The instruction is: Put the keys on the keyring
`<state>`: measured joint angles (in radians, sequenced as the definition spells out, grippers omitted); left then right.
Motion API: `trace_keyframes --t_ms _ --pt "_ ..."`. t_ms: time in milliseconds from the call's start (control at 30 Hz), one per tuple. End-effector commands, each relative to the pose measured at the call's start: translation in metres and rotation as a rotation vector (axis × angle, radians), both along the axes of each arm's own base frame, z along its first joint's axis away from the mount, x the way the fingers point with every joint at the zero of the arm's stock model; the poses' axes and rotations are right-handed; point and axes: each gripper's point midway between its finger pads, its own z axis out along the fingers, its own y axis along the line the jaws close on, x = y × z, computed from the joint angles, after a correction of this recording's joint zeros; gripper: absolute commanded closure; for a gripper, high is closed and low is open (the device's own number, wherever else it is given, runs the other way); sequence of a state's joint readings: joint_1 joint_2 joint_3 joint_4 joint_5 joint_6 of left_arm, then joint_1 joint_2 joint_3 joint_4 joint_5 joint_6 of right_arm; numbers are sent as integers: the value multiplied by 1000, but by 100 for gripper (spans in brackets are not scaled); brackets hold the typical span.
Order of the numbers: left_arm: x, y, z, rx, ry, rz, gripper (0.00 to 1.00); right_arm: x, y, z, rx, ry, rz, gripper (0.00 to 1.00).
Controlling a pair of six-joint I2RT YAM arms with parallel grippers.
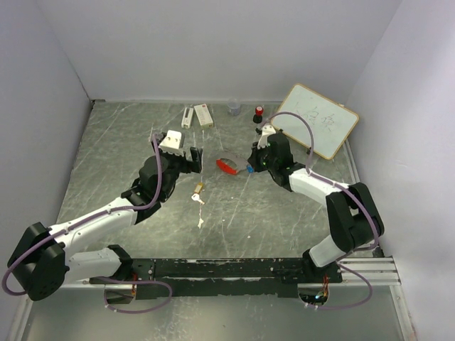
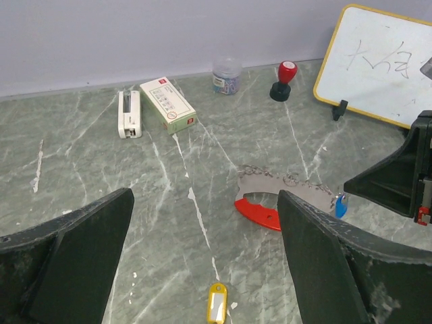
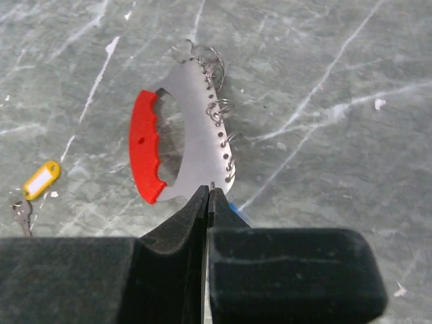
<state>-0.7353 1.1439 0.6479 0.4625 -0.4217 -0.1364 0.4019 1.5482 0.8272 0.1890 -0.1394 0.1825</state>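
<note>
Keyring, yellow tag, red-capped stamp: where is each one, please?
keyring (image 3: 192,101), right wrist view, on its grey metal plate.
yellow tag (image 2: 217,304), left wrist view, on its white label.
stamp (image 2: 288,69), left wrist view, on its red cap.

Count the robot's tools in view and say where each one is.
2. The left tool hangs open just left of the keyring. The right tool is shut on the keyring's end beside the blue tab. No others look hidden.

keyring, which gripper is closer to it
Right. The right gripper is shut on the keyring at its end; the left gripper is open beside the red handle, not touching.
</note>
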Motion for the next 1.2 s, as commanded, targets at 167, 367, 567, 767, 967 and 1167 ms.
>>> trace_keyframes --t_ms 167,367,567,767,967,1167 --pt "2 -3 5 -21 2 -13 3 -26 -35 -4 -70 48 -125 100" --pt "2 -7 2 -25 12 -27 3 -36 -54 2 -67 34 -225 74" --pt "2 -7 0 -22 18 -25 3 -23 -50 7 -70 23 -240 57" --pt "4 -8 -3 -27 23 -18 3 -1 -3 16 -121 -11 -85 57" --pt "9 -7 -8 -48 71 -4 3 30 50 -5 -310 -4 -17 57" --pt "11 1 -9 -63 95 4 3 51 66 -45 -423 57 -38 58"
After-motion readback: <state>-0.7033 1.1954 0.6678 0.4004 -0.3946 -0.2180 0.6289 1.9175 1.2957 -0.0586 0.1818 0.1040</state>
